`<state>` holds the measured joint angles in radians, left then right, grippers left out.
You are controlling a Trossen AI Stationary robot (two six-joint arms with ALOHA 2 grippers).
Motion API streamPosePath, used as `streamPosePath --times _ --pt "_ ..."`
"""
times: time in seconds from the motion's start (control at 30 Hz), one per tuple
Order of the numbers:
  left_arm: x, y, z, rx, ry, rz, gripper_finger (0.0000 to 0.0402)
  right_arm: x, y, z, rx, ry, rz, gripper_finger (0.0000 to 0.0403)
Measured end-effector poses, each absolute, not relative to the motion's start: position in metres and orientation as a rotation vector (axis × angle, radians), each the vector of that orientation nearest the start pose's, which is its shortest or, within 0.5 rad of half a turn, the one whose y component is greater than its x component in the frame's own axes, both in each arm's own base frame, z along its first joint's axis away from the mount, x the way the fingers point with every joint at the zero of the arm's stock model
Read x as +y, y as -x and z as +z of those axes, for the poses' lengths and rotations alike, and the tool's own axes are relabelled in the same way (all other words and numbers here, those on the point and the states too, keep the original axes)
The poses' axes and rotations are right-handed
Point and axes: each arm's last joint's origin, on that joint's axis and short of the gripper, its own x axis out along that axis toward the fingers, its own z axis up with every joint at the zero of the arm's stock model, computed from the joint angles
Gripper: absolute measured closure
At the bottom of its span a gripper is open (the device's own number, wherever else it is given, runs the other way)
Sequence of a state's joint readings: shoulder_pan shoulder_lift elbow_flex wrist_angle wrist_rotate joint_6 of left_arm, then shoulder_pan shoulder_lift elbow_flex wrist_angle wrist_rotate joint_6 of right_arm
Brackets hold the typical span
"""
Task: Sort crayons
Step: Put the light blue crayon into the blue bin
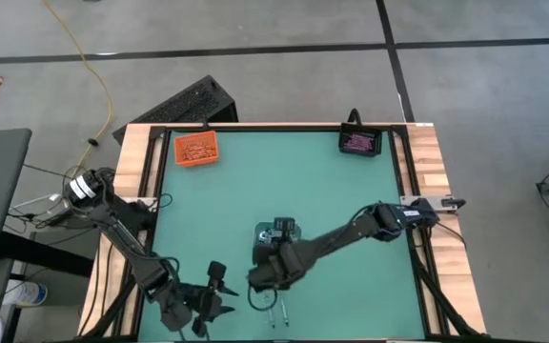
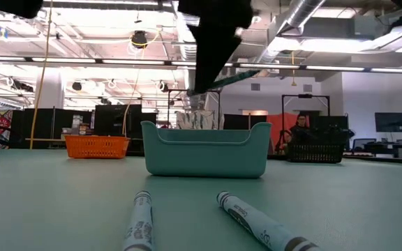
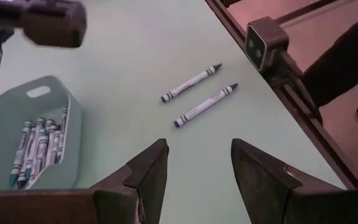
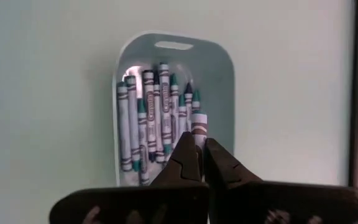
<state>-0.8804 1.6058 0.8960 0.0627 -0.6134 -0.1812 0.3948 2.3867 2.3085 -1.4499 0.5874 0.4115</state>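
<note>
A grey tray (image 1: pixel 280 231) sits mid-table with several grey-blue crayons (image 4: pixel 148 118) lying in it. My right gripper (image 4: pixel 196 146) hangs above this tray, shut on one more crayon (image 2: pixel 234 78). Two loose crayons (image 3: pixel 191 82) (image 3: pixel 205 104) lie flat on the green mat near the table's front edge, also seen close up in the low view (image 2: pixel 139 223) (image 2: pixel 260 224). My left gripper (image 3: pixel 197 168) stands open at the front left (image 1: pixel 217 288), pointing toward these two, clear of them. My right gripper pinches one end of a crayon (image 4: pixel 199 127) between its two fingertips, coming from above at a slant. The rest of the crayon sticks out past the fingertips. It is lifted clear, over the grey tray and above the crayons in it.
An orange tray (image 1: pixel 196 149) with orange crayons stands at the far left, and a black tray (image 1: pixel 358 143) with purple-pink ones at the far right. A small camera (image 3: pixel 266 42) sits on the table's front rail. A person (image 2: pixel 302 127) shows in the room behind.
</note>
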Motion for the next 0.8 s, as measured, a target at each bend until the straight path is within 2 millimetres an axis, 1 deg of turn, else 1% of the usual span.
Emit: streamPosePath --times 0.2,0.37,0.57,0.67,0.8 --pt "-0.247 -0.213 0.199 0.470 -0.271 -0.179 0.0235 0.139 -0.446 0.228 1.315 0.310 -0.393 0.0402" --pt "-0.249 -0.212 0.200 0.458 -0.269 -0.173 0.0235 0.121 -0.450 0.220 1.373 0.196 -0.388 0.0400" --pt "-0.249 -0.212 0.200 0.458 -0.270 -0.172 0.0235 0.109 -0.454 0.217 1.403 0.107 -0.365 0.0398" --pt "-0.249 -0.212 0.200 0.458 -0.275 -0.174 0.0235 0.105 -0.455 0.217 1.404 0.082 -0.380 0.0381" --pt "-0.249 -0.212 0.199 0.459 -0.288 -0.176 0.0235 0.102 -0.456 0.217 1.405 0.059 -0.382 0.0330"
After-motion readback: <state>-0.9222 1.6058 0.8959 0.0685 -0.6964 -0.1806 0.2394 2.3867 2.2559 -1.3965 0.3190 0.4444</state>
